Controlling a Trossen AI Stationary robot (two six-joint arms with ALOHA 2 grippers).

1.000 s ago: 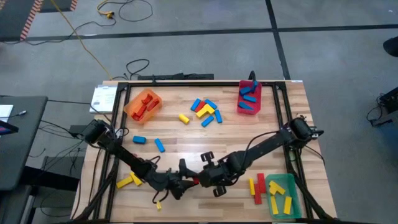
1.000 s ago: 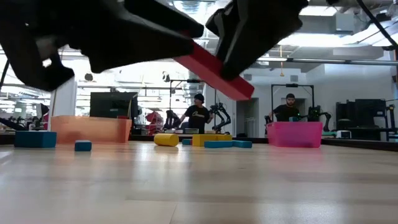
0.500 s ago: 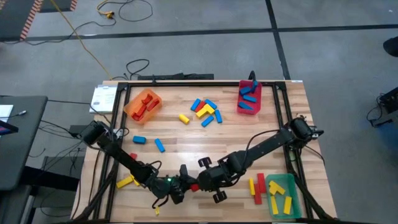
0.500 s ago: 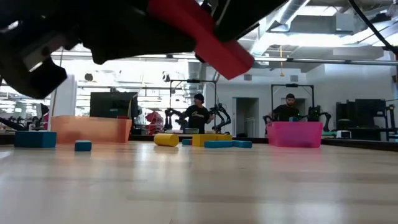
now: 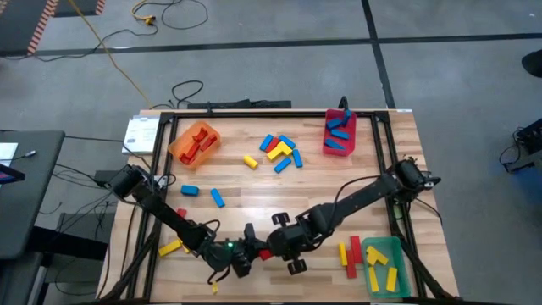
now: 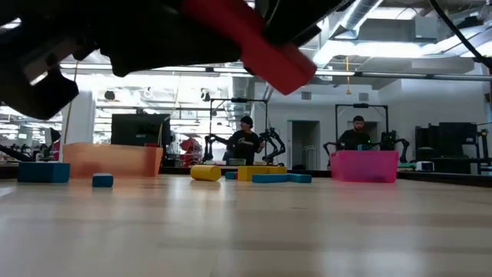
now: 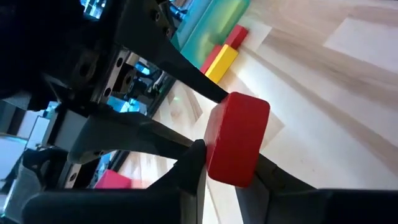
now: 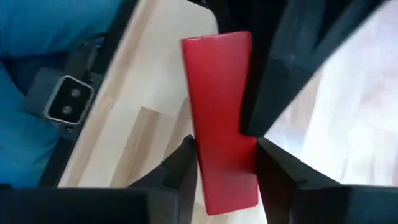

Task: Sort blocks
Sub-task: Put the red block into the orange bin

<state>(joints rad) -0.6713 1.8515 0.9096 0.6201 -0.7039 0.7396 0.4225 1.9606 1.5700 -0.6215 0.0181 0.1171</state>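
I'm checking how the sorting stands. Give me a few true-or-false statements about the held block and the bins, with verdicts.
1. The red block is up off the table. True.
2. The left gripper is shut on the red block. True.
3. The green bin holds blue blocks. False: it holds yellow blocks.
4. The orange bin has nothing in it. False: red blocks lie in it.

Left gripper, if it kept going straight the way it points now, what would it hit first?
Probably the right gripper, facing it across the red bar-shaped block that the left gripper clamps; depth is uncertain.
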